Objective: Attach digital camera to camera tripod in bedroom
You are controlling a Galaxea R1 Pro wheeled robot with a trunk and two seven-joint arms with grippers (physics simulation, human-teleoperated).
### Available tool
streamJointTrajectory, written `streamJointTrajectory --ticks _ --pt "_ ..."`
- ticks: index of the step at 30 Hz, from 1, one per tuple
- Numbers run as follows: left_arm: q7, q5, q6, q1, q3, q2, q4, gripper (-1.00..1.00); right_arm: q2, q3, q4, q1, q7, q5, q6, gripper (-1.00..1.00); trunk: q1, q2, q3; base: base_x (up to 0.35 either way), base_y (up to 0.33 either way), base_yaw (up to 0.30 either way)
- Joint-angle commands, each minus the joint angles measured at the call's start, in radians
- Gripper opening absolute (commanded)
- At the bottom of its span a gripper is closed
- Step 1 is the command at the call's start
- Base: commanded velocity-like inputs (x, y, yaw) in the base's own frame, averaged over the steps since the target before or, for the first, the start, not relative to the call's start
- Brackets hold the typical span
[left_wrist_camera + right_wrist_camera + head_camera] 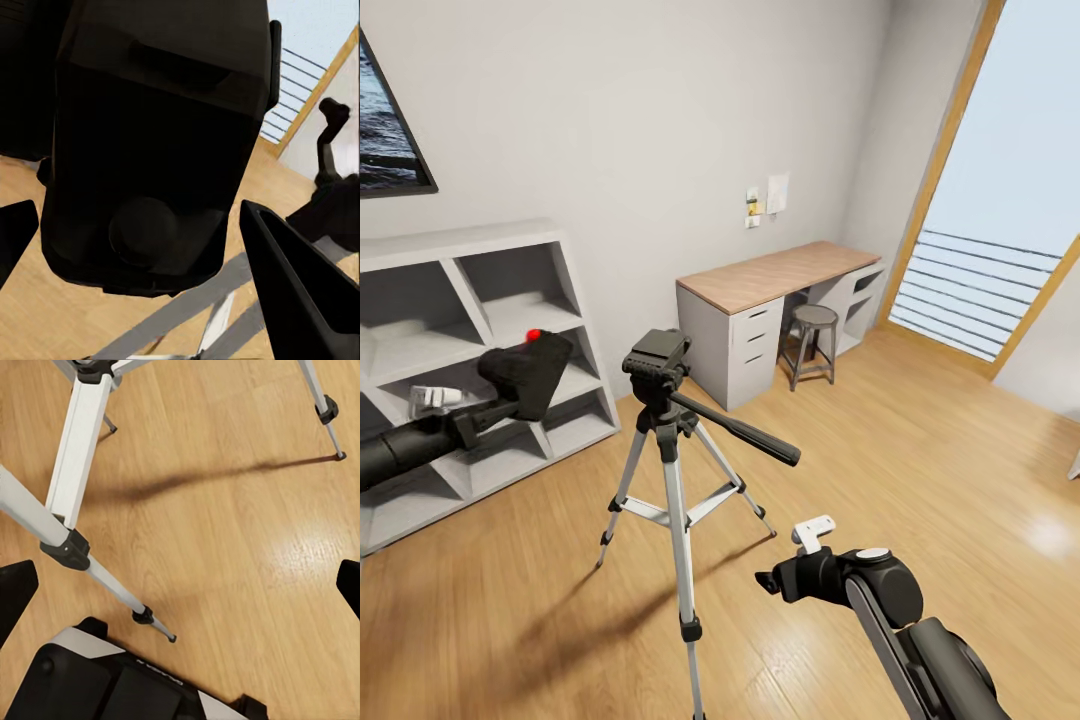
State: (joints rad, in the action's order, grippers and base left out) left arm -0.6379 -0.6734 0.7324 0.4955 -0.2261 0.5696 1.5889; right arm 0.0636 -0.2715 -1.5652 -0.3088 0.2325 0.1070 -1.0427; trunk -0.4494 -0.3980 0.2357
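the bedroom with its light wood plank floor (920, 470) and pale grey walls is spreading out ahead, with white cube shelves (470, 330) against the wall on the left and a wooden tabletop (775, 272) on grey drawers further back. the tall camera tripod with thin silver-grey legs and a black head (657, 362) is standing on the floor in the middle, its long black pan handle (745, 432) pointing towards the right arm.

the left pincer (510, 395) is gripping the small boxy matte-black digital camera with the red round button (532, 368), holding it near the tripod head, to its left at about the same height, with a gap between them. in the left wrist view the camera body (150, 157) is sitting between the dark fingers (300, 292).

the right pincer (768, 580) is hanging low beside the tripod legs, its fingertips spread wide and empty over the floor in the right wrist view.

to do this step well, the left arm is probably needing to bring the camera sideways and slightly above the head, level its underside with the mounting plate, and lower slowly. knocking the pan handle or the light legs could tip the tripod.
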Motion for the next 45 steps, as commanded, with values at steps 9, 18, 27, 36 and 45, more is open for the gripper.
streamJointTrajectory --ticks 9,18,27,36,45 --pt "-0.313 -0.075 0.081 0.103 -0.032 0.098 0.004 -1.0 0.001 -0.005 -0.001 -0.001 -0.007 0.007 -0.005 1.0 -0.001 -0.002 0.002 0.0 0.0 0.0" --pt "-0.39 -0.125 0.101 0.13 -0.099 0.069 0.008 -1.0 -0.002 -0.005 -0.001 -0.001 -0.011 0.003 -0.005 1.0 -0.001 -0.002 0.002 0.0 0.0 0.0" --pt "-0.405 -0.139 0.071 0.13 -0.14 0.031 0.015 -1.0 -0.002 -0.007 0.0 -0.001 -0.016 0.002 -0.005 1.0 -0.001 -0.002 0.002 -0.02 0.0 0.0" --pt "-0.412 -0.136 0.018 0.128 -0.135 0.023 0.017 -1.0 -0.002 -0.008 0.0 -0.001 -0.014 0.003 -0.005 1.0 -0.001 -0.002 0.002 -0.004 0.0 0.0" --pt "-0.401 -0.132 0.011 0.127 -0.134 0.022 0.012 -1.0 0.005 -0.008 0.006 0.012 -0.007 0.004 0.041 1.0 -0.001 -0.002 0.002 0.0 0.0 0.0"
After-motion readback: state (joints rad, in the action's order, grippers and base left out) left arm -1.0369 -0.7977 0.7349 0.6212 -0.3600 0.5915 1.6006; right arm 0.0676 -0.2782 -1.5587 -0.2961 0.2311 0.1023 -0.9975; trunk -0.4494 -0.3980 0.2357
